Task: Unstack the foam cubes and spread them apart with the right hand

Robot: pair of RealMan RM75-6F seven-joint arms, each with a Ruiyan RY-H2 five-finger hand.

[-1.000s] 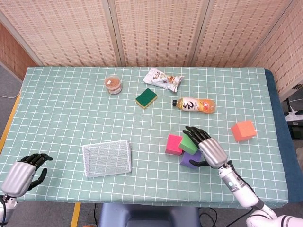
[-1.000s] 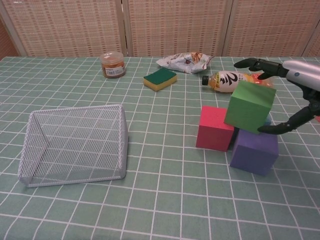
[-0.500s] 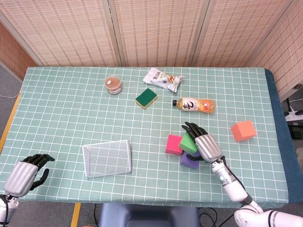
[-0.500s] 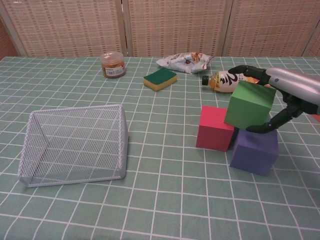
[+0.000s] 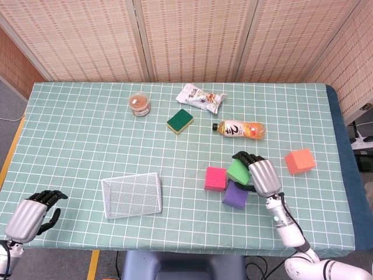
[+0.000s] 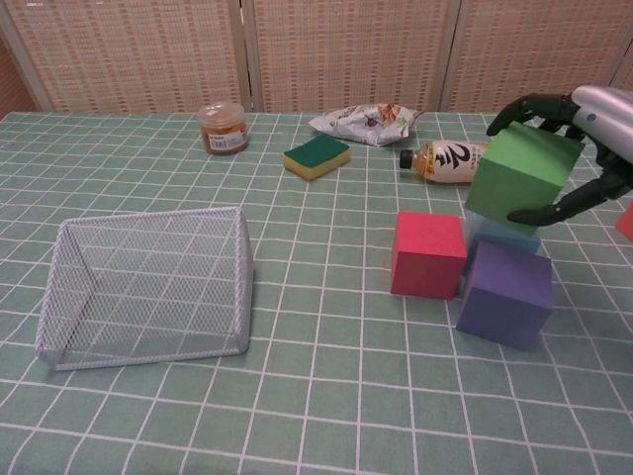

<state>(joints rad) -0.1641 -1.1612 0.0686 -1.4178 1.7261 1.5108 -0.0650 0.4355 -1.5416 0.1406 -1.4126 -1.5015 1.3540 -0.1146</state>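
Note:
My right hand (image 5: 263, 175) (image 6: 596, 129) grips the green foam cube (image 6: 522, 174) (image 5: 238, 171) and holds it lifted above the others. Below it sit the purple cube (image 6: 505, 293) (image 5: 234, 195), a light blue cube (image 6: 499, 237) half hidden behind the purple one, and the pink cube (image 6: 427, 254) (image 5: 215, 178) to their left. An orange cube (image 5: 299, 161) lies apart at the right. My left hand (image 5: 26, 216) hovers over the table's near left corner with its fingers curled in, holding nothing.
A wire mesh basket (image 6: 146, 284) lies at the left front. Behind the cubes lie a drink bottle (image 6: 445, 160), a green-yellow sponge (image 6: 316, 156), a snack bag (image 6: 364, 121) and a small jar (image 6: 224, 128).
My right hand has closed on the green cube and lifted it up and to the right, off the purple cube, uncovering the light blue cube. The left hand has barely moved.

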